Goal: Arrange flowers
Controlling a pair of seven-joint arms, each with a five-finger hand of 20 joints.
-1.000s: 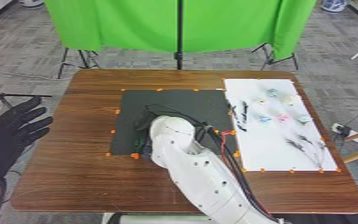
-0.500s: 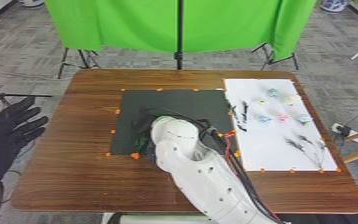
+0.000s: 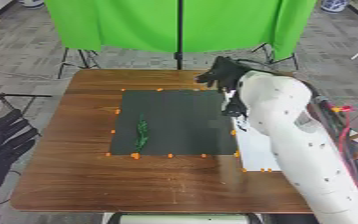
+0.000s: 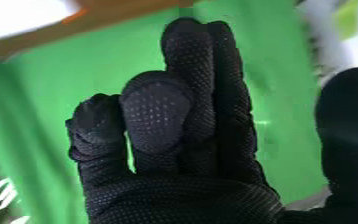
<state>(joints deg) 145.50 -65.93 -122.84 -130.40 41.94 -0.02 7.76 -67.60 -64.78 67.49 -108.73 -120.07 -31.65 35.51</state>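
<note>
You've got one bench (image 3: 69, 175), carrying one dark mat (image 3: 180, 120), one white sheet (image 3: 260, 152) and, on the mat, one green sprig (image 3: 142, 135). Count two black-gloved hands for yourself, one left hand (image 3: 5, 150) and one right hand (image 3: 229, 75), plus one green curtain (image 3: 175, 25). You'll find more than ten orange marks (image 3: 135, 156), but the dark pieces (image 3: 241, 123) beside the arm are too covered for you to number.
</note>
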